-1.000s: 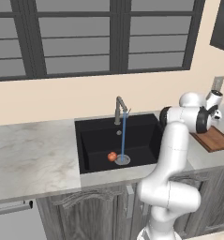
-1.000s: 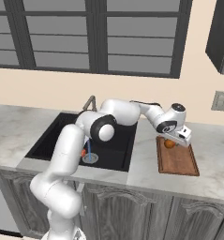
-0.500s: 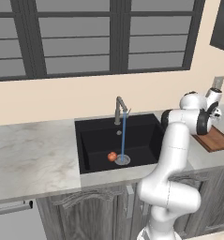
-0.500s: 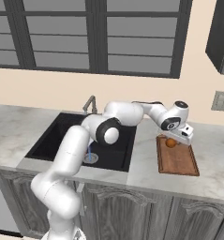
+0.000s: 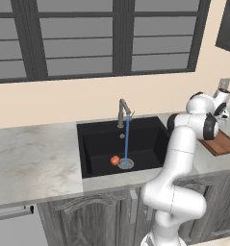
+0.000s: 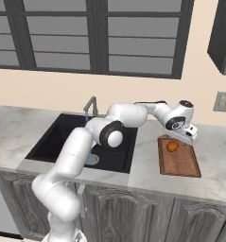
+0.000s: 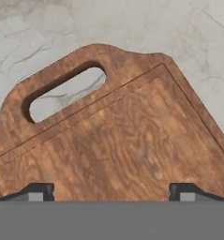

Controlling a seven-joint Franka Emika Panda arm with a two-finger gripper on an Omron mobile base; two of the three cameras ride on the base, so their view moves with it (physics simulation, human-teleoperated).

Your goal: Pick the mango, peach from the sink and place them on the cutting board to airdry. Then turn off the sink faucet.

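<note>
Above, open tool (image 7: 111,191) over cutting board (image 7: 132,145), mango (image 6: 171,146) beside

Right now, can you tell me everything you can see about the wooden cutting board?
The cutting board is a flat, reddish-brown wooden rectangle with visible grain, a darker rim line and a rounded handle end with an oblong hole, through which marble shows. It lies flat on the pale marble counter, to the right of the black sink. The orange mango sits on its far end. The gripper hovers just above it, fingertips spread wide and holding nothing.
</note>
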